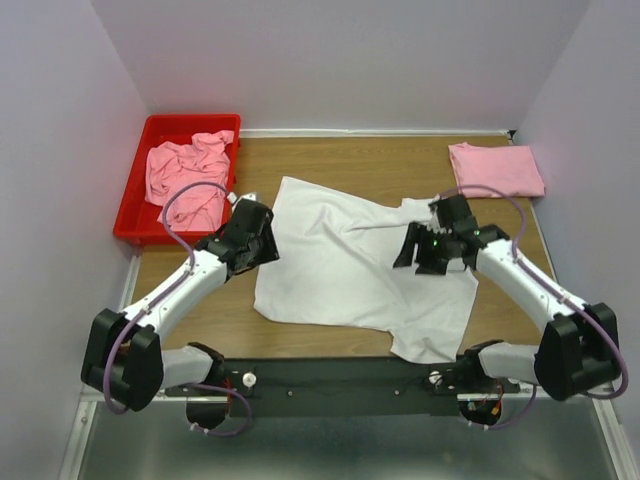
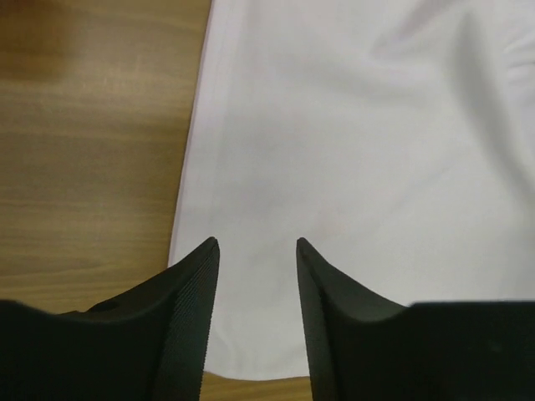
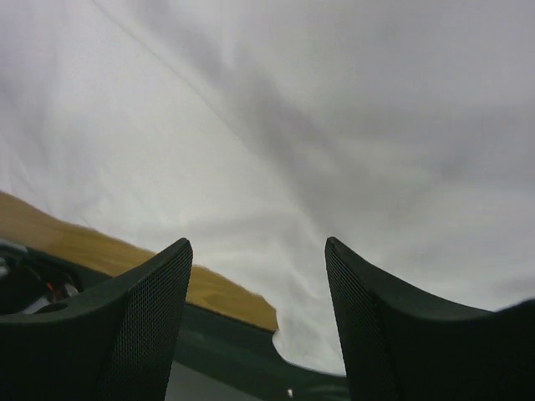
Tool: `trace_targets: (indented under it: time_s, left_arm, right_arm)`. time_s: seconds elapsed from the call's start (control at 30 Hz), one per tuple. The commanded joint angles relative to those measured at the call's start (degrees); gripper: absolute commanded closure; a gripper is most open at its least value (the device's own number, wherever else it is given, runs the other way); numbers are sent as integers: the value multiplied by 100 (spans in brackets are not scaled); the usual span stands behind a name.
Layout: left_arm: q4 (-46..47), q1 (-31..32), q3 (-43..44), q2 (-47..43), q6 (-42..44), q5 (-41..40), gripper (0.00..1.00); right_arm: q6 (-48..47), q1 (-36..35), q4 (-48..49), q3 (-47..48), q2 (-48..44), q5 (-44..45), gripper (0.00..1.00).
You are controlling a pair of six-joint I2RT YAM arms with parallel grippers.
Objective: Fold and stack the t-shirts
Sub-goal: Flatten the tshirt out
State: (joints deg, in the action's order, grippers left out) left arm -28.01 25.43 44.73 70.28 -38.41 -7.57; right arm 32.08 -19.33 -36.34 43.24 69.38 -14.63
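A white t-shirt [image 1: 350, 265] lies spread and wrinkled on the wooden table [image 1: 330, 155], one corner hanging over the near edge. My left gripper [image 1: 258, 243] is open and empty over the shirt's left edge; the shirt [image 2: 351, 150] and the bare table to its left fill its view beyond the fingers [image 2: 196, 284]. My right gripper [image 1: 425, 250] is open and empty above the shirt's right part; the cloth [image 3: 292, 125] fills its view. A folded pink t-shirt [image 1: 495, 168] lies at the back right. Crumpled pink t-shirts [image 1: 188, 172] sit in the red bin.
The red bin [image 1: 135, 215] stands at the back left, just beyond the left arm. Purple walls close in the back and both sides. A dark rail [image 1: 340, 372] with the arm bases runs along the near edge.
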Motion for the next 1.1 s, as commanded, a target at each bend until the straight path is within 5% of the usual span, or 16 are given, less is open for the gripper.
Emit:
trace_targets:
  time_s: [0.0,0.4,1.07]
  left_arm:
    - [506,-12,658,169,413,36,47]
    - [1289,-12,959,2165,809,291,60]
    - [1597,-29,-289,1884,581,590,62]
  right_arm:
    - [-860,578,47,1404,969,673,30]
    - [-1098,1336,1234,3804,4055,629,83]
    - [-1028,1388,1261,5342,6130,830,86]
